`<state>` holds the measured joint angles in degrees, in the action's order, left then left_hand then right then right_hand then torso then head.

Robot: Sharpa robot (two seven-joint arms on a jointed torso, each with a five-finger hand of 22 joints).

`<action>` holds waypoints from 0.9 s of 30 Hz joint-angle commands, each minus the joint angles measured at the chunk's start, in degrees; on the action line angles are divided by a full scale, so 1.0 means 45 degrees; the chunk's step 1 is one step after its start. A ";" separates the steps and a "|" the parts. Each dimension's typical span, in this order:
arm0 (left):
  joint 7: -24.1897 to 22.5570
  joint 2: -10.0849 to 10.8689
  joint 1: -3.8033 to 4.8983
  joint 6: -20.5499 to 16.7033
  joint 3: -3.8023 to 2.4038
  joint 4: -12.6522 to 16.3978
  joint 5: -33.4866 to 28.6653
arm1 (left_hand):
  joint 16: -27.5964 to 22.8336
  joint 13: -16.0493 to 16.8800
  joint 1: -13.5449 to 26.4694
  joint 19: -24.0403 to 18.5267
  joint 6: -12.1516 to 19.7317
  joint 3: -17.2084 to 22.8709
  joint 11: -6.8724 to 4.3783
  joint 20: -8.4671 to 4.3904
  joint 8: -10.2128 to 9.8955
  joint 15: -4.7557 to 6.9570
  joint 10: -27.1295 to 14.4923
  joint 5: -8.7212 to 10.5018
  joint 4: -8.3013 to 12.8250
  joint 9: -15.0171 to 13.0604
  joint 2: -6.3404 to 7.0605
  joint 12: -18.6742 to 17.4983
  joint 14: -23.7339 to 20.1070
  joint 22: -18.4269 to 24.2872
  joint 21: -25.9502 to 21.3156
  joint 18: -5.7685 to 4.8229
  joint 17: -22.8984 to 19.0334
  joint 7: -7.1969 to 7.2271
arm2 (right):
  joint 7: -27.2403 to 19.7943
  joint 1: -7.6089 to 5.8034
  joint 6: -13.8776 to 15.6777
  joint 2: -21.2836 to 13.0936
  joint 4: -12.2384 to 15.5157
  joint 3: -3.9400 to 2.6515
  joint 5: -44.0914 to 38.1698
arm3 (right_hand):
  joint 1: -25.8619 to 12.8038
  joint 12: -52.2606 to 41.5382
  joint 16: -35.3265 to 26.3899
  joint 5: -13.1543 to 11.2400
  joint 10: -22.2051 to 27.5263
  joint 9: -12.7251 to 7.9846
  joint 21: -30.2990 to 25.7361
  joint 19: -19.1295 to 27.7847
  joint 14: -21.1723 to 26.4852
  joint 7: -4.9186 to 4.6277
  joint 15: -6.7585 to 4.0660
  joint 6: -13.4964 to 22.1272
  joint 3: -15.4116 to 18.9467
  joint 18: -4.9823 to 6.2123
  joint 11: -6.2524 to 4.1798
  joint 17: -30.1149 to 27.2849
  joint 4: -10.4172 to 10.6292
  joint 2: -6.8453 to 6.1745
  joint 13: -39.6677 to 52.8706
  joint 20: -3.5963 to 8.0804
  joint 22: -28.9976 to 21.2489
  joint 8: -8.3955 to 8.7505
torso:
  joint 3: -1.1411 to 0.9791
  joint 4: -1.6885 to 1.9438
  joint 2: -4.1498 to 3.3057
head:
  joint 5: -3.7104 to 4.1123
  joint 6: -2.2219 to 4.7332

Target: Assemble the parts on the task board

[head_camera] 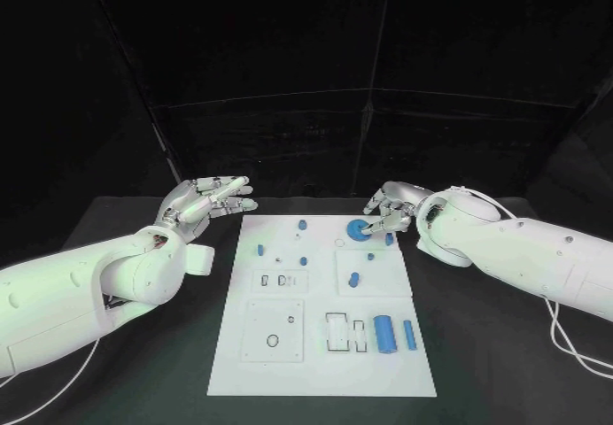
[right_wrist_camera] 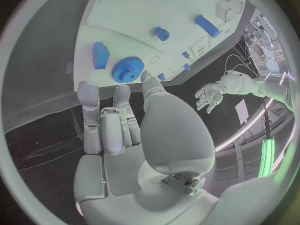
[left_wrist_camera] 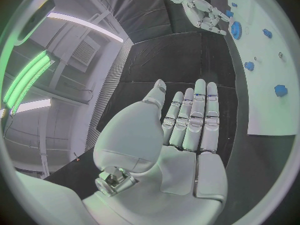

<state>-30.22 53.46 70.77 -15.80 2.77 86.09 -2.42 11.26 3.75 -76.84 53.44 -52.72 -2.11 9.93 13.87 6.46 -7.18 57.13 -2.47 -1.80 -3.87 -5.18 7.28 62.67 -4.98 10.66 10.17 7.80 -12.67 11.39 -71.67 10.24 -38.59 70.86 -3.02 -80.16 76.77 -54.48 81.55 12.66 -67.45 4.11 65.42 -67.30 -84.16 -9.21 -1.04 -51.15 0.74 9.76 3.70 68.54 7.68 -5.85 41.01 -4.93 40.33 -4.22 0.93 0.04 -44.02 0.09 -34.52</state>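
Observation:
The white task board [head_camera: 320, 363] lies in the middle of the black table. A blue gear [head_camera: 356, 229] sits flat near the board's far right corner. My right hand [head_camera: 390, 208] hovers just behind it with its fingers partly curled and holds nothing. In the right wrist view one fingertip [right_wrist_camera: 147, 78] reaches the rim of the gear [right_wrist_camera: 128, 69]. My left hand [head_camera: 205, 202] is held open and flat off the board's far left corner, with straight fingers [left_wrist_camera: 199, 115]. A blue cylinder [head_camera: 384, 334] and a blue bar [head_camera: 410, 334] lie at the board's near right.
Several small blue pegs stand on the far half of the board, among them one [head_camera: 301, 225] near the far edge and one [head_camera: 260, 250] at the left. An oblong blue piece [head_camera: 352, 281] lies mid-board. A cable [head_camera: 575, 354] trails on the table at the right.

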 commanded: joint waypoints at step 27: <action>0.0096 -0.0097 0.0030 0.0336 -0.0007 -0.0084 -0.0079 | -0.0067 -0.0012 -0.0062 0.0090 -0.0069 0.0013 0.0006 -0.0014 -0.0082 -0.0039 0.0061 -0.0051 0.0095 0.0012 -0.0031 -0.0068 -0.0056 0.0020 -0.0092 0.0061 -0.0008 -0.0021 | 0.0461 -0.0022 -0.1284 0.0719 -0.0552 -0.0008 -0.0773 | 0.1126 -0.5161 0.0830 -0.0132 -0.2525 0.0023 0.0778 -0.0404 -0.0760 0.0020 0.0129 -0.0440 -0.0124 -0.0335 0.0067 0.1594 -0.0072 0.0824 0.6467 -0.0148 0.0958 -0.0359 | -0.0005 0.0002 0.0001 | 0.0000 -0.0178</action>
<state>-29.70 53.10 70.79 -15.20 2.78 85.67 -2.67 11.26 3.75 -76.84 53.44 -52.72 -2.11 9.93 13.87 6.46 -7.18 57.13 -2.47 -1.80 -3.88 -5.18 7.28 62.67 -4.94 10.44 10.17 7.80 -12.67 13.03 -71.67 5.27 -35.41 68.40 -3.01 -82.70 81.67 -77.57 85.05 12.34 -78.53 4.17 68.54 -68.83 -83.94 -9.17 -0.82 -52.84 0.25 8.87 3.89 74.96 7.50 -2.31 69.96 -5.63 44.60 -5.56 0.92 0.03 -44.00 0.10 -35.30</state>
